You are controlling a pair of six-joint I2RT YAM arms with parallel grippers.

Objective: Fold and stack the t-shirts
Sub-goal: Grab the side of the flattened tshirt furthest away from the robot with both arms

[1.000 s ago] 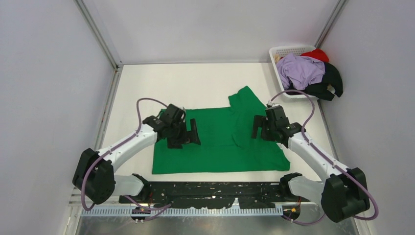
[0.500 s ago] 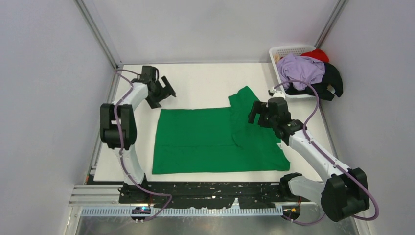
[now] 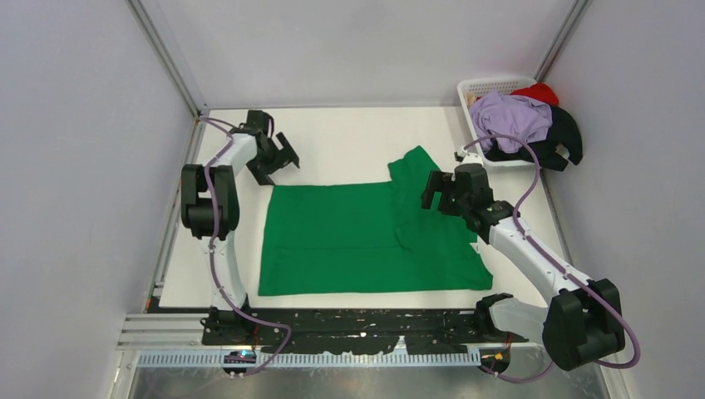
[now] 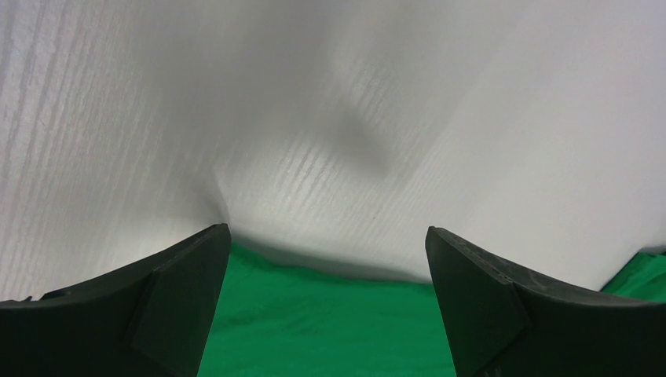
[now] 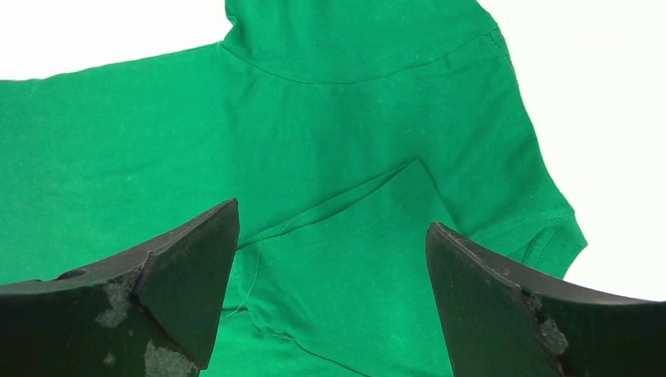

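Green t-shirt (image 3: 366, 237) lies spread flat on the white table (image 3: 349, 137), mid table, between my two arms. One short sleeve (image 3: 413, 166) sticks out toward the far side. Cloth at its right edge is folded in over the body; the fold edge shows in the right wrist view.

My left claw (image 3: 278, 166) is wide open and holds nothing. It sits off the shirt, over bare table just past the far-left corner. In the left wrist view both fingers (image 4: 184, 287) frame white table, with the green edge low between them. I can't tell whether the tips touch the table.

My right claw (image 3: 438, 202) is open too, with nothing held. It hangs over the right part of the shirt, near the base of that sleeve. In the right wrist view the fingers (image 5: 188, 279) stand apart with the folded-in green cloth between them. They don't touch the cloth.

White lattice basket (image 3: 480, 86) stands at the far-right corner, well apart from the green shirt. Piled in it are a lilac shirt (image 3: 511, 119) on top, a black one (image 3: 567, 137) spilling over the right rim, and a red one (image 3: 540, 91) at the back.
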